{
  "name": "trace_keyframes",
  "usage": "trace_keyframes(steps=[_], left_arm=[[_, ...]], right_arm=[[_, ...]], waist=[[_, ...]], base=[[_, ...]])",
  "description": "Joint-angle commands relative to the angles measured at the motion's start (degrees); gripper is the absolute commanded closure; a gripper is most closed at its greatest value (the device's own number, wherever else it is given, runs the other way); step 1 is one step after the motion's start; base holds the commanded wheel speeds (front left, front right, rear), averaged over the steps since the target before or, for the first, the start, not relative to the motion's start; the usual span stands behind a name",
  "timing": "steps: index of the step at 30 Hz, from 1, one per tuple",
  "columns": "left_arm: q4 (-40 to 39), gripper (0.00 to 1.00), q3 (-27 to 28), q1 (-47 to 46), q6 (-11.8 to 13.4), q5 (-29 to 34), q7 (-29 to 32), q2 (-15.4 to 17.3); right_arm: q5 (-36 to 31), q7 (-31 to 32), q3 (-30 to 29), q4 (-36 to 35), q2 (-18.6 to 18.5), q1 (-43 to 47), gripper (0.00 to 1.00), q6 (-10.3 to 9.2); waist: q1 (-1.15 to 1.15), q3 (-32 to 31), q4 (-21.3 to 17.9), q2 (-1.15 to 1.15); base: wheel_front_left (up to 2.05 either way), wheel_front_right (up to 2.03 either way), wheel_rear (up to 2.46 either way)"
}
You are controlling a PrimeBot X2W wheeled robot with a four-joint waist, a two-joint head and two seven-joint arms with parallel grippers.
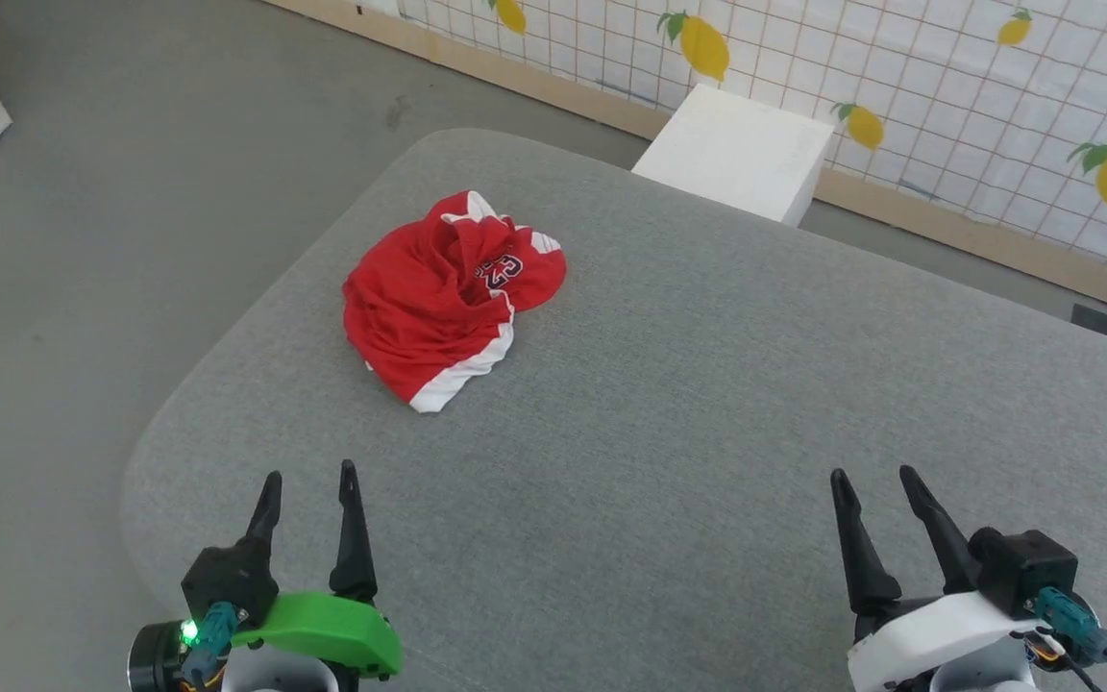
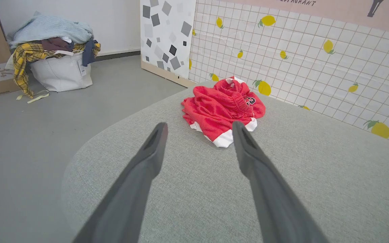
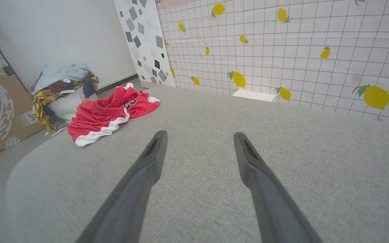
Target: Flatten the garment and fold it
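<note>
Left gripper (image 1: 310, 471) and right gripper (image 1: 873, 471) both spread wide, holding nothing; task not started.

Crumpled red soft-fabric basketball shorts with white hem trim (image 1: 438, 298) heaped at 11 o'clock on the grey fabric-covered rounded table (image 1: 669, 452), well apart from both grippers parked at 7 and 5 o'clock. Not flattened, not folded: by the look of it, reaching, spreading and folding all left to do. From the head view: top-down layout, gap from grippers to heap, square white block (image 1: 736, 149) past the far edge at 1 o'clock. From the left wrist view: heap dead ahead, gathered waistband on top, white bag piled with clothes (image 2: 59, 71) on the floor at 10 o'clock. From the right wrist view: heap side-on at 10 o'clock, low and lumpy.
</note>
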Motion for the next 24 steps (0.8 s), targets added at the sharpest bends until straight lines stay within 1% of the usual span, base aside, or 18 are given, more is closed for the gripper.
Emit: trace_keyframes(steps=[1,5,17,19,21,24], left_arm=[[0.43,0.0,-0.19,0.8,0.32,-0.42,-0.65,-0.31],[0.67,0.0,-0.26,0.71,0.5,-0.74,-1.03,-0.31],[1.29,0.0,-0.59,0.66,0.68,1.57,-1.03,-0.07],[1.95,0.0,-0.8,0.23,0.24,1.63,-1.03,0.15],[3.33,0.0,-1.14,-1.42,-0.97,1.1,-0.28,0.61],[6.36,0.0,-0.58,-7.44,-3.25,-1.48,3.91,1.26]], right_arm=[[0.02,-0.52,-0.08,-0.04,0.04,1.17,0.0,-0.08],[0.28,-0.61,-0.12,-0.11,0.04,1.32,0.0,-0.09],[0.77,-0.38,-0.13,-0.36,0.04,1.37,0.0,-0.09],[0.77,-0.3,-0.11,-0.45,0.04,1.18,0.0,-0.09],[0.62,-0.18,-0.29,-0.73,0.04,0.89,0.0,-0.09],[-0.07,0.33,-0.88,-1.44,0.04,0.39,0.0,-0.09]], waist=[[0.0,0.02,0.48,0.0],[0.0,0.07,1.13,0.0],[0.0,0.21,0.39,0.0],[0.0,0.51,0.0,0.0],[0.0,1.09,-0.22,0.0],[0.0,2.58,-0.41,0.0]], base=[[0.0,0.0,0.0],[0.0,0.0,0.0],[0.0,0.0,0.0],[0.0,0.0,0.0],[0.0,0.0,0.0],[0.0,0.0,0.0]])
